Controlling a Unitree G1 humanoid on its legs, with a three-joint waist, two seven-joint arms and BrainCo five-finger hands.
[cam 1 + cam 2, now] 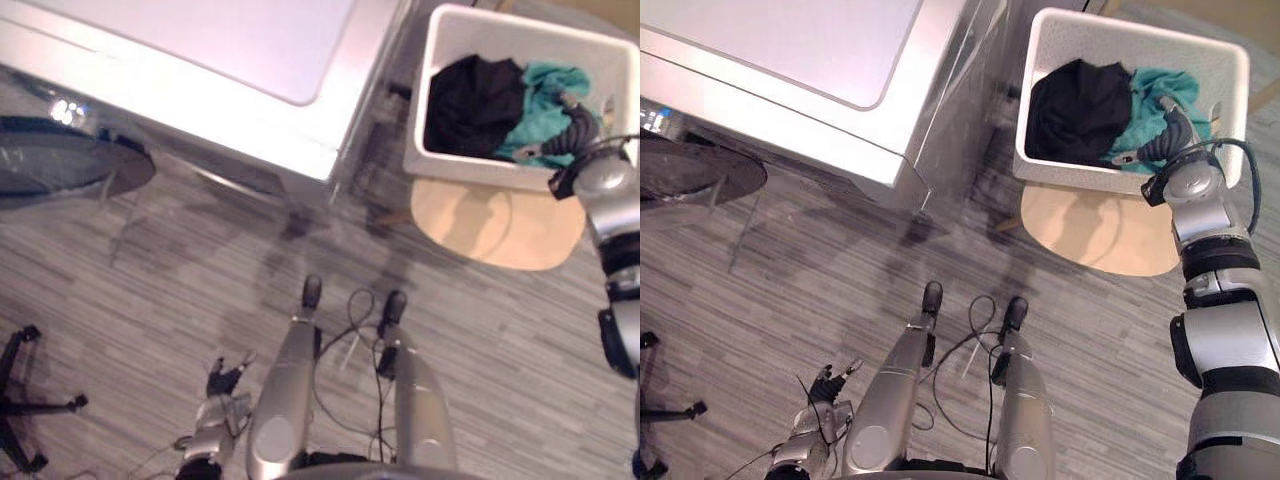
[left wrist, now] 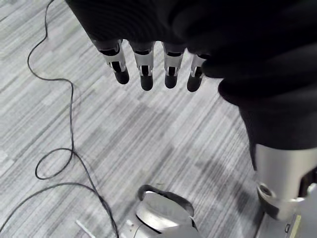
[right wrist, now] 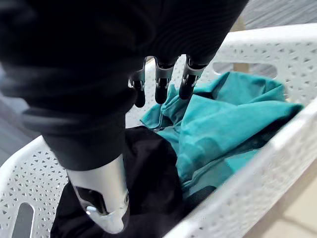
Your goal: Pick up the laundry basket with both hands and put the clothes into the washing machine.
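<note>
There, robot hand (image 3: 161, 82) (uncurled) over clothes (image 3: 223, 119)

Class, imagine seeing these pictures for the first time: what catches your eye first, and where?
The white laundry basket at upper right, on a pale wooden seat, holds a black garment beside a teal garment. The right robot hand hovers open over the teal garment. The silver washing machine stands upper left.

White basket (image 3: 257, 168) (its walls punched with a lattice of tiny triangles), black garment (image 1: 470, 105) and teal garment (image 1: 545, 90). The stool (image 1: 490, 225) is pale tan, the washer (image 1: 200, 60) silver-white. The floor (image 1: 200, 270) is grey, streaked in fine light and dark stripes.
</note>
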